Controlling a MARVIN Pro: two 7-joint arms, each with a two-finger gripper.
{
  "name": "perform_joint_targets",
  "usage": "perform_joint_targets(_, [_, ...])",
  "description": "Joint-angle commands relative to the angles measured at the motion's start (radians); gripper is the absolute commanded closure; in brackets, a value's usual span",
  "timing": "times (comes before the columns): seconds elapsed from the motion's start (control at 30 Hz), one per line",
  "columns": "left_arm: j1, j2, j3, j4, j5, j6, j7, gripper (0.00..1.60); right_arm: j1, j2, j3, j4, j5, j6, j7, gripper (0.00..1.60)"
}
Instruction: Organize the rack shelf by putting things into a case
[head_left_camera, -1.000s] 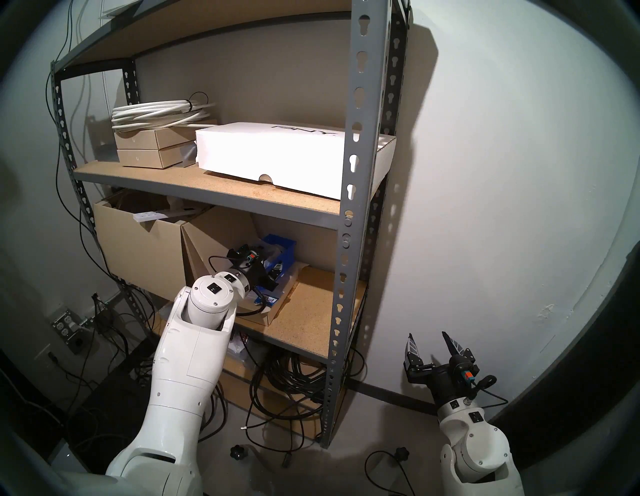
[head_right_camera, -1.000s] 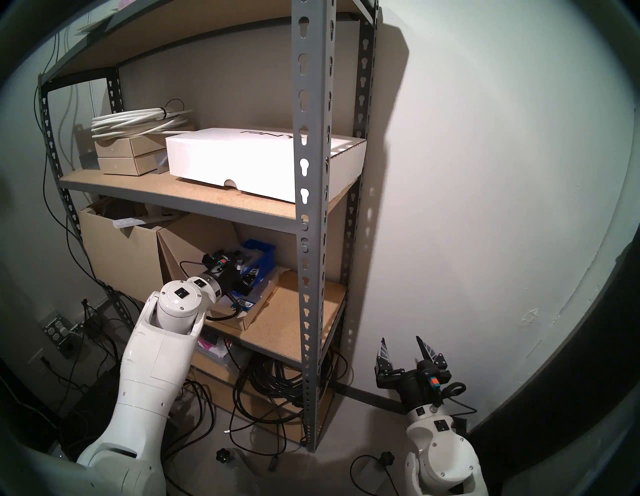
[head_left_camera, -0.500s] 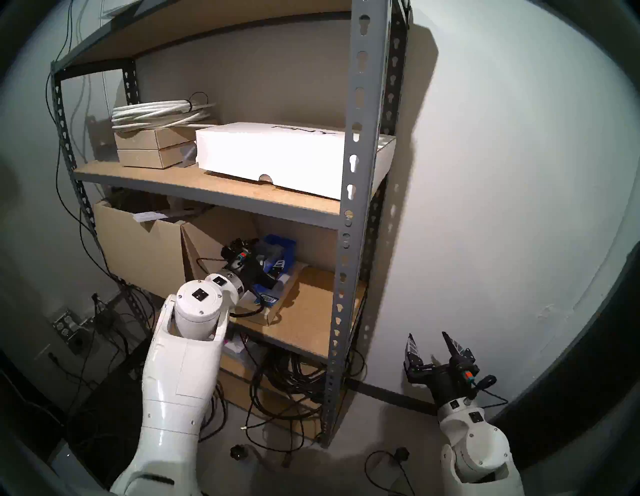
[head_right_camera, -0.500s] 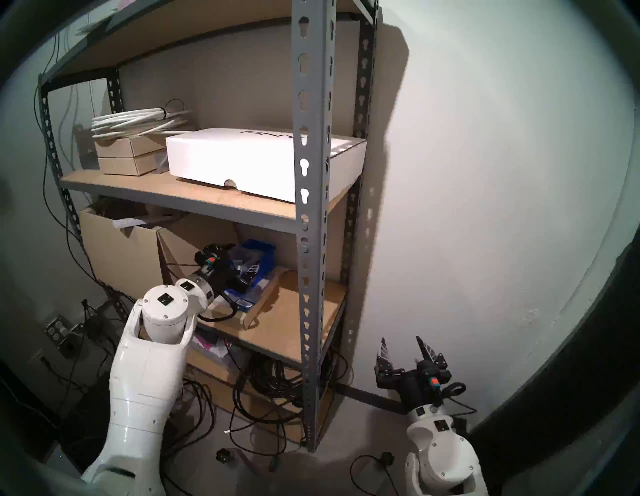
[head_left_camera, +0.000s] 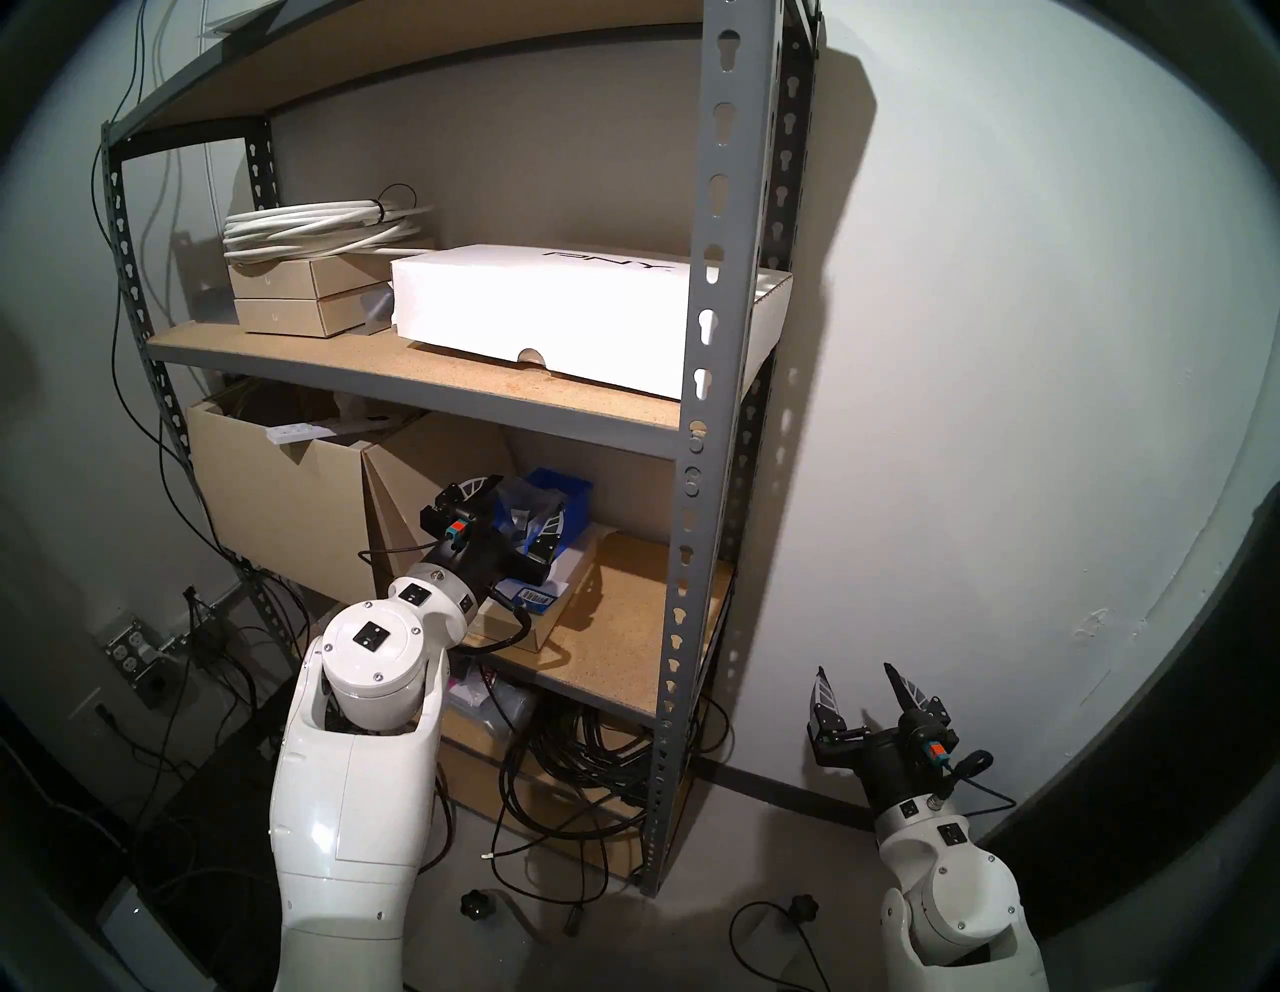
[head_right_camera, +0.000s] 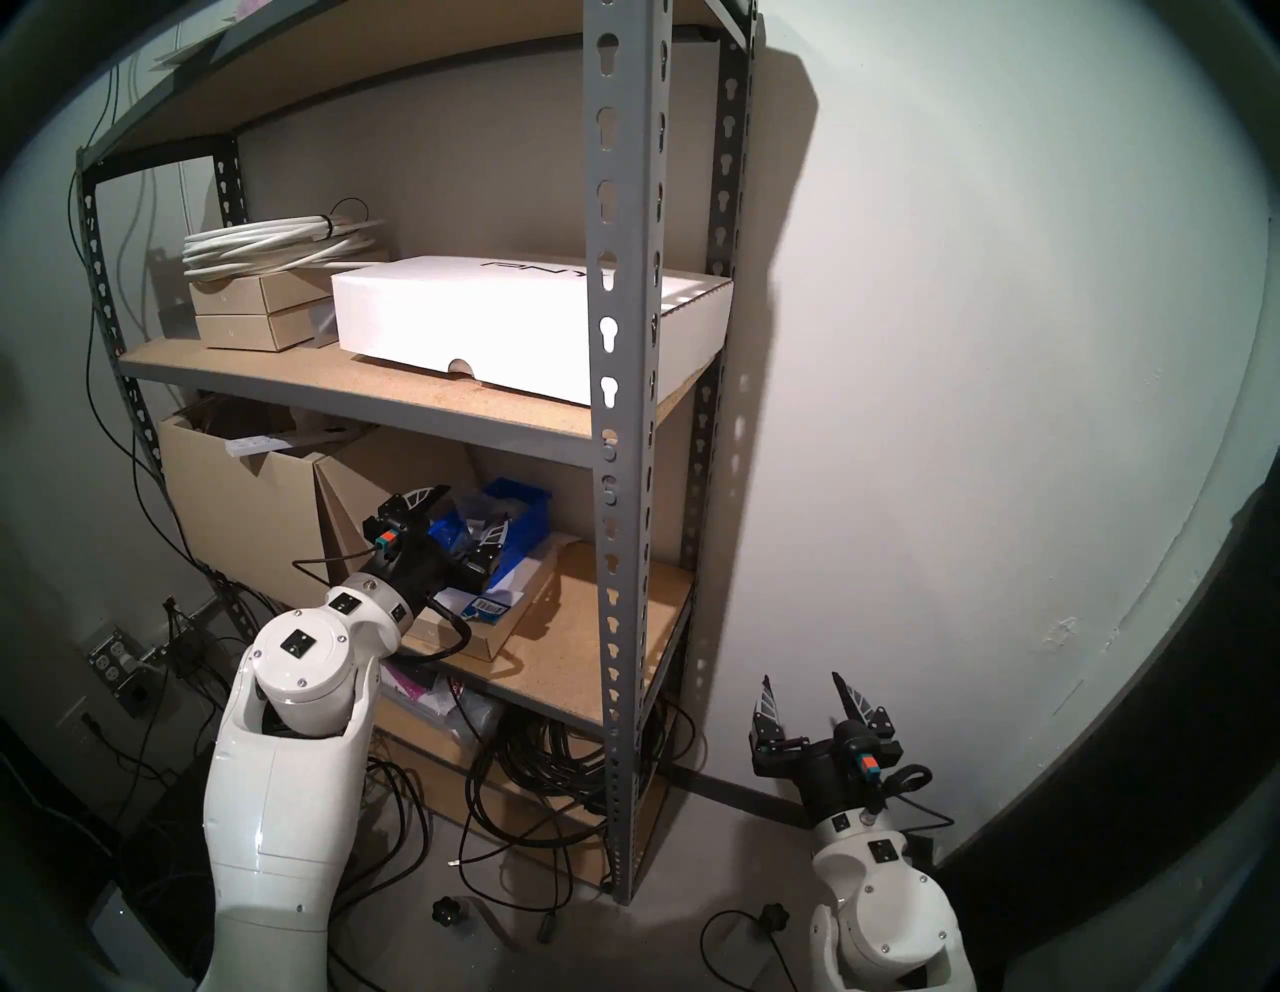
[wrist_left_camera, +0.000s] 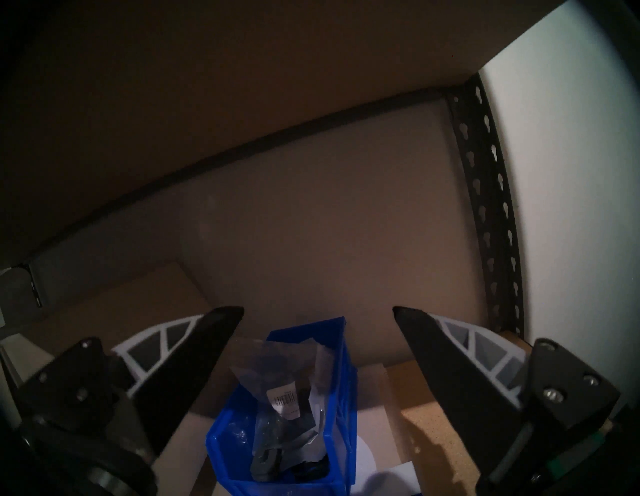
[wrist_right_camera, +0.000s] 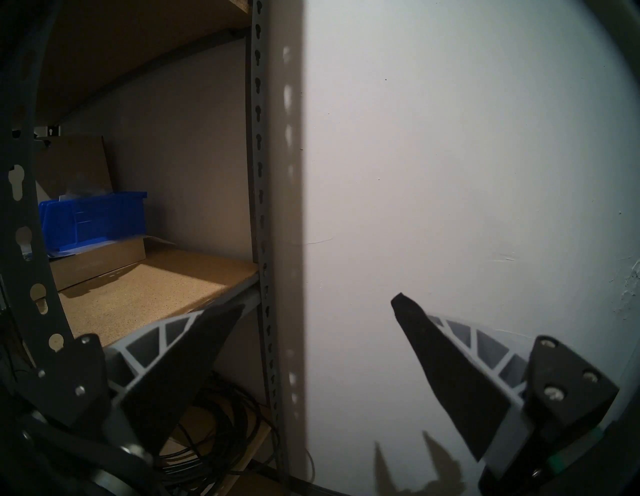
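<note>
From the left wrist camera I see my left end effector (wrist_left_camera: 318, 313) spread wide and empty, hovering over the blue bin (wrist_left_camera: 341, 408). The clear bags (wrist_left_camera: 287, 391) already sit inside it, at 6 o'clock from the fingertips. The bin rests on the rack shelf (head_left_camera: 623, 609). My right end effector (head_left_camera: 859, 682) also stands open, idle. I judge sorting nearly finished; I spot no loose bags left.

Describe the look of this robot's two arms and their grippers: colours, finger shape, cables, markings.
Both arms have glossy white shells with small black square marks on the joint caps. The left gripper and right gripper are black, with pointed fingers backed by pale grey trusswork. Each wrist carries an orange-and-teal connector and a black cable loop.
</note>
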Motion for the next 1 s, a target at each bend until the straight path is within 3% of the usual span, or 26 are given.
perform_joint_targets(0.0, [0.116,-0.036,0.01,-0.128,-0.058,-0.043,0.046,0.0,0.004,0.0,0.0,-0.018,0.0,-0.005,0.0,0.0])
perform_joint_targets(0.13, [0.171,-0.047,0.014,-0.171,-0.084,-0.077,0.088,0.0,0.004,0.0,0.0,-0.018,0.0,-0.005,0.0,0.0])
perform_joint_targets(0.37, [0.249,-0.062,0.002,-0.235,-0.109,-0.076,0.158,0.0,0.004,0.0,0.0,-0.019,0.0,-0.005,0.0,0.0])
perform_joint_targets(0.4, [0.284,-0.069,0.001,-0.25,-0.107,-0.086,0.176,0.0,0.004,0.0,0.0,-0.019,0.0,-0.005,0.0,0.0])
perform_joint_targets(0.43, [0.375,-0.087,0.002,-0.271,-0.117,-0.127,0.242,0.0,0.004,0.0,0.0,-0.019,0.0,-0.005,0.0,0.0])
perform_joint_targets(0.73, [0.353,-0.084,-0.01,-0.21,-0.13,-0.146,0.252,0.0,0.004,0.0,0.0,-0.019,0.0,-0.005,0.0,0.0])
perform_joint_targets(0.97, [0.415,-0.09,0.009,-0.171,-0.135,-0.263,0.33,0.0,0.003,0.0,0.0,-0.021,0.0,-0.004,0.0,0.0])
